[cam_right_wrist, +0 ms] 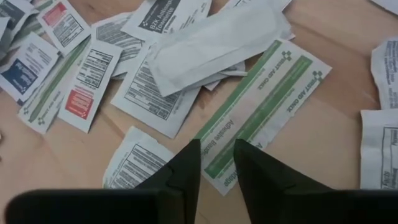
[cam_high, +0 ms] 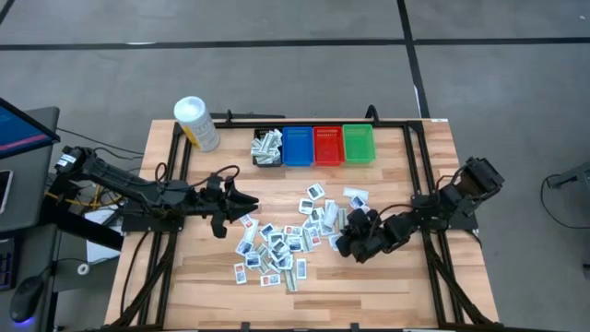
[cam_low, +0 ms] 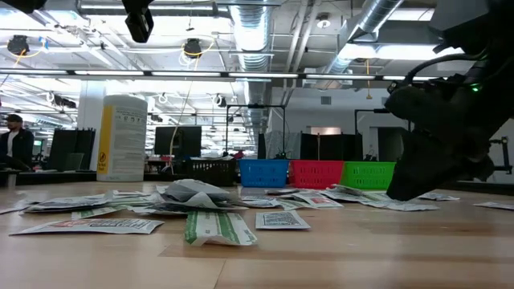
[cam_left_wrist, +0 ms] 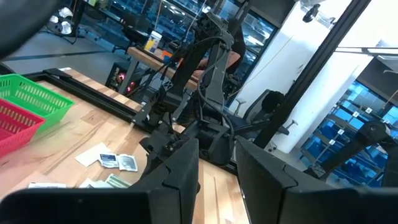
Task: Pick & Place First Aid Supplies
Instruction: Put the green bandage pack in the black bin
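Lying all over the middle of the wooden table (cam_high: pixel 387 286) are the little first aid packets (cam_high: pixel 277 244), many of them overlapping in a messy heap. The right gripper (cam_high: pixel 346 242) is down low at the right edge of the heap, its fingers (cam_right_wrist: pixel 186 171) only a narrow gap apart over a long green-striped packet (cam_right_wrist: pixel 261 109) (nothing is pinched between them). The left gripper (cam_high: pixel 251 205) hangs above the left side of the heap, its fingers partly apart and empty.

Behind the heap, at the far edge, stand four bins in a row: black (cam_high: pixel 266 148), blue (cam_high: pixel 297 146), red (cam_high: pixel 328 145) and green (cam_high: pixel 359 144). The black one has packets in it. A white tub (cam_high: pixel 195 123) with a yellow label stands to their left. Beyond the table is a big workshop with bright ceiling lights (cam_low: pixel 193 48).
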